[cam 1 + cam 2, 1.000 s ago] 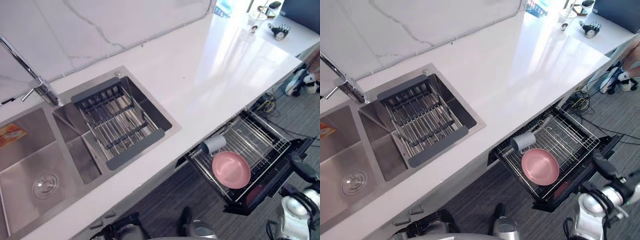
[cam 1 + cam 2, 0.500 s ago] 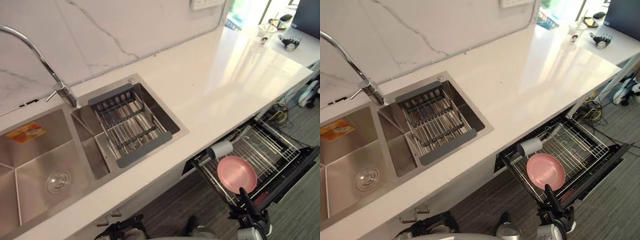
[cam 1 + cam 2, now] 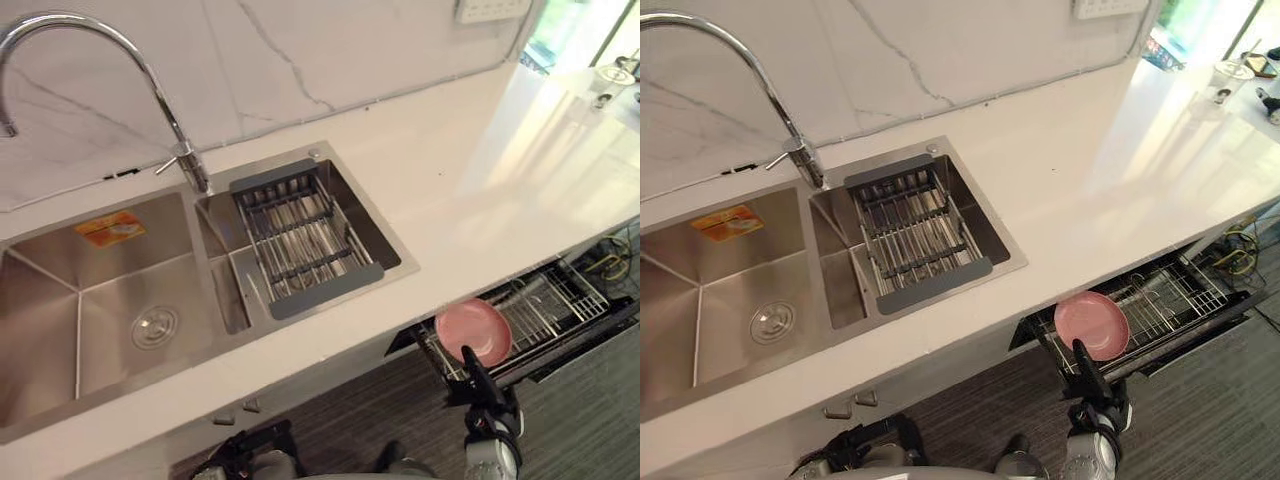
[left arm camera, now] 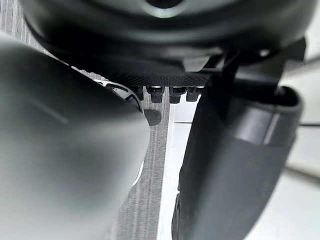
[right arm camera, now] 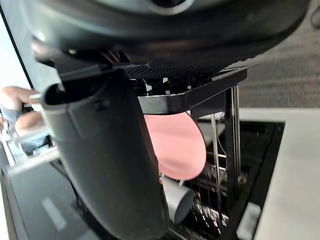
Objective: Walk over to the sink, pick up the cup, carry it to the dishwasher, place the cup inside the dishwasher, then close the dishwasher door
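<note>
A pale grey cup (image 5: 178,201) lies on its side in the pulled-out dishwasher rack (image 3: 545,308), just beside a pink plate (image 3: 473,331). In the eye views the counter's edge hides the cup. My right hand (image 3: 479,385) hangs low in front of the rack, right by the plate's near edge, fingers straight and holding nothing. My left hand (image 4: 235,145) is down by the cabinet front (image 3: 243,457), open and holding nothing. The steel double sink (image 3: 90,290) lies ahead to the left, with a grey drain rack (image 3: 305,235) in its smaller basin.
A tall curved faucet (image 3: 150,80) stands behind the sink. The white counter (image 3: 500,170) runs off to the right above the open dishwasher, whose dark door (image 3: 590,345) juts out over the grey floor. Small items (image 3: 1230,75) sit at the counter's far right end.
The camera has swung left, so the sink is now central and the dishwasher has slid toward the right edge. My right hand has come in from the right to just before the pink plate.
</note>
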Robot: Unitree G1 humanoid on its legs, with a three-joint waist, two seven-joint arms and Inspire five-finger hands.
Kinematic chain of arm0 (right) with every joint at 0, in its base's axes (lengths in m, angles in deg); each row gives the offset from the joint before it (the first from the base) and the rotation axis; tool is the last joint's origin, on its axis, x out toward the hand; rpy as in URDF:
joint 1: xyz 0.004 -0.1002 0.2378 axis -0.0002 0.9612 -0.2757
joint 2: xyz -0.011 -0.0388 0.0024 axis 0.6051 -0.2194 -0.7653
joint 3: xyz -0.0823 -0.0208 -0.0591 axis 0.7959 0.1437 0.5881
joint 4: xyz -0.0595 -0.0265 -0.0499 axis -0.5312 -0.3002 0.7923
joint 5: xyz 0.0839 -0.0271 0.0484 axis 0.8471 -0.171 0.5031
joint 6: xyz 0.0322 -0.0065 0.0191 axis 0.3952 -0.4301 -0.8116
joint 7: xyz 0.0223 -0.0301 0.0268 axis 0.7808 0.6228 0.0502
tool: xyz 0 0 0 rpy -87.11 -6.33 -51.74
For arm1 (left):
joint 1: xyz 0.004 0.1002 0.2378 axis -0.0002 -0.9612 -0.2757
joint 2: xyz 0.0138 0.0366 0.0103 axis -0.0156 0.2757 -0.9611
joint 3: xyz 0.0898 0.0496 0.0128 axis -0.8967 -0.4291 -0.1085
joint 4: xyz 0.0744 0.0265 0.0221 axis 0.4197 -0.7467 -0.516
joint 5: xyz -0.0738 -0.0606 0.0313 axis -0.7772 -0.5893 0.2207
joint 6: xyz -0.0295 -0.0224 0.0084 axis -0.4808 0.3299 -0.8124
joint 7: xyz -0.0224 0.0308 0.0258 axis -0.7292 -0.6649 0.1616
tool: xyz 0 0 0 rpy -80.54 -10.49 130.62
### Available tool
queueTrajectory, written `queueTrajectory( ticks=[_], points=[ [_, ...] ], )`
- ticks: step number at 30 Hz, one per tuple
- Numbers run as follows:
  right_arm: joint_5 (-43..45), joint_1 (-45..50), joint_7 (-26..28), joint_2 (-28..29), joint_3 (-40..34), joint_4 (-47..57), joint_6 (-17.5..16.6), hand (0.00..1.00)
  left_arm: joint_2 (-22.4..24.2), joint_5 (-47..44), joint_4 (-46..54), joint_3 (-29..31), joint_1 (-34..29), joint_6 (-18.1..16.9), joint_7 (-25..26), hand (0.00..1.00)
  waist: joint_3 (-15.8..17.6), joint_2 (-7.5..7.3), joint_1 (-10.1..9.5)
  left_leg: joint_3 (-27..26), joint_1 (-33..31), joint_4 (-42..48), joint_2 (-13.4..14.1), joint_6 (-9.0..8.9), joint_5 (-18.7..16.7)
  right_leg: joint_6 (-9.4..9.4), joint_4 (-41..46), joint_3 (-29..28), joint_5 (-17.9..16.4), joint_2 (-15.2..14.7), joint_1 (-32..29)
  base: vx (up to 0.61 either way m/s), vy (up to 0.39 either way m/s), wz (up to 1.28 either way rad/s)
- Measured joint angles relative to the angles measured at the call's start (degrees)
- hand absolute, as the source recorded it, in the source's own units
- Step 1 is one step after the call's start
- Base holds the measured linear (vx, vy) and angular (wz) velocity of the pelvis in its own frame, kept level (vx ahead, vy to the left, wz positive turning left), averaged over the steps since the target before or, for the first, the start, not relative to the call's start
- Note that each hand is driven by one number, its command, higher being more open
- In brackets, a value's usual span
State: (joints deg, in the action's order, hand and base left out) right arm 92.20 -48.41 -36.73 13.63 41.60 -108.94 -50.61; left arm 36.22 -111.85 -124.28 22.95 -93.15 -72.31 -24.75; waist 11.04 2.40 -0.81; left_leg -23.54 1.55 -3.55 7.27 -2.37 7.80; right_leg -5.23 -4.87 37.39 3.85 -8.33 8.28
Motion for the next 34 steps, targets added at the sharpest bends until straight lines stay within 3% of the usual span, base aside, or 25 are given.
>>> queueTrajectory(
  ticks=[5, 9, 16, 19, 22, 23, 26, 27, 28, 29, 30, 32, 34],
  points=[
    [7.29, -4.67, 1.63, -0.42, 0.97, -0.02, -0.02, 1.0, 0.5, 0.32, 0.28, 1.0, -0.3, -0.88, -0.68, 1.0, -0.28, 0.73, -1.42, 1.18, -0.77, 0.02, -0.38, 0.24, 0.21, -0.31, 0.0, 1.12, 0.03, -0.22, 0.01, 0.0, 0.038, 0.14],
    [15.35, -5.74, 7.62, -0.83, 3.59, -0.01, 0.46, 1.0, 0.73, 1.03, -0.02, 3.47, -1.41, -2.03, -1.68, 1.0, -0.33, 1.27, -1.65, 2.17, -1.37, 0.08, -0.52, 0.24, 0.22, -0.44, -0.02, 2.04, -0.07, -0.22, -0.07, 0.01, 0.017, 0.1],
    [14.04, -1.86, 13.18, -1.13, 7.57, 1.64, 3.17, 1.0, 1.18, -0.92, -0.51, 4.89, -5.44, -3.91, -7.59, 1.0, -0.74, 1.38, -1.73, 2.47, -2.52, 0.04, -0.56, 0.12, -0.26, -0.22, -0.26, 2.43, -1.06, -0.24, -1.09, 0.0, 0.007, 0.03],
    [5.27, -0.09, 12.49, -2.7, 7.74, -1.44, 4.34, 1.0, 1.46, -1.65, -0.46, 4.81, -6.3, -5.83, -10.67, 1.0, -2.18, 1.22, -2.69, 2.44, -4.19, -0.03, -0.69, 0.21, -0.35, -0.43, 0.2, 2.52, -1.37, -0.41, -2.55, 0.08, 0.013, 0.06],
    [-4.72, 1.2, 9.99, -3.8, 9.37, -8.36, 5.37, 1.0, 1.49, -2.98, -0.45, 4.4, -6.3, -5.65, -13.14, 1.0, -2.74, 0.73, -3.26, 3.01, -4.29, 0.11, -1.32, 0.64, -1.48, -1.58, 6.81, 2.87, -5.41, -3.1, -4.41, 0.12, 0.033, 0.17],
    [-7.63, 1.7, 9.03, -3.3, 9.16, -10.65, 5.41, 1.0, 1.42, -3.2, -0.45, 4.32, -6.24, -5.28, -13.7, 1.0, -2.9, 0.45, -3.22, 3.47, -4.32, 0.31, -2.16, 0.9, -2.17, -2.86, 11.61, 3.07, -7.88, -5.48, -5.71, 0.17, 0.052, 0.27],
    [-14.66, 4.0, 6.19, -2.67, 7.13, -14.0, 5.62, 1.0, 0.96, -5.04, -1.27, 3.26, -6.02, -4.17, -14.91, 1.0, -3.17, -0.05, -3.06, 5.22, -3.97, 0.6, -4.96, 1.72, -4.22, -3.73, 24.73, 0.95, -10.55, -11.83, -9.02, 0.22, 0.075, 0.37],
    [-15.45, 4.54, 5.63, -2.48, 6.18, -14.86, 5.68, 1.0, 0.16, -5.9, -1.58, 2.39, -5.96, -3.92, -15.33, 1.0, -3.02, -0.43, -2.65, 5.95, -3.52, 0.81, -5.58, 1.93, -4.14, -3.47, 29.65, -1.82, -10.46, -13.46, -10.33, 0.24, 0.142, 0.45],
    [-17.12, 4.43, 5.25, -2.29, 4.47, -14.9, 5.38, 1.0, -0.74, -6.95, -1.82, 2.0, -5.96, -3.57, -15.66, 1.0, -2.82, -1.48, -2.42, 7.41, -2.84, 1.71, -6.42, 2.63, -5.33, -1.94, 36.35, -7.08, -9.46, -15.22, -12.69, 0.26, 0.137, 0.65],
    [-17.71, 4.34, 4.93, -2.38, 3.56, -15.86, 5.37, 1.0, -1.24, -7.48, -1.89, 1.99, -5.77, -3.18, -15.66, 1.0, -2.48, -2.09, -1.92, 9.23, -2.22, 2.84, -6.82, 2.98, -6.58, 1.27, 41.99, -11.65, -7.27, -15.94, -14.36, 0.27, 0.089, 0.96],
    [-19.14, 4.72, 4.79, -2.51, 2.36, -17.74, 5.38, 1.0, -2.14, -8.34, -2.05, 1.93, -5.62, -2.34, -15.65, 1.0, -2.36, -2.23, -0.89, 12.2, -0.63, 3.53, -6.59, 4.11, -7.96, 2.29, 48.59, -17.2, -5.07, -15.99, -16.82, 0.22, 0.036, 1.01],
    [-19.48, 5.45, 4.73, -1.92, 1.74, -19.26, 5.92, 1.0, -3.1, -9.06, -2.26, 2.12, -5.4, -1.53, -15.61, 1.0, -2.23, -2.32, -0.07, 15.65, 0.03, 4.34, -5.57, 4.05, -9.07, 0.65, 49.38, -19.59, -11.93, -12.67, -18.36, 0.26, -0.032, 1.04],
    [-19.9, 6.2, 4.91, -1.17, -0.42, -20.57, 7.88, 1.0, -4.22, -8.48, -3.02, 2.17, -5.54, -0.19, -15.7, 1.0, -2.04, -2.19, 0.52, 19.61, 1.67, 3.99, -3.76, 3.13, -9.22, 0.72, 42.63, -21.57, -14.9, -6.89, -21.48, 0.24, -0.065, 0.92]
  ],
)
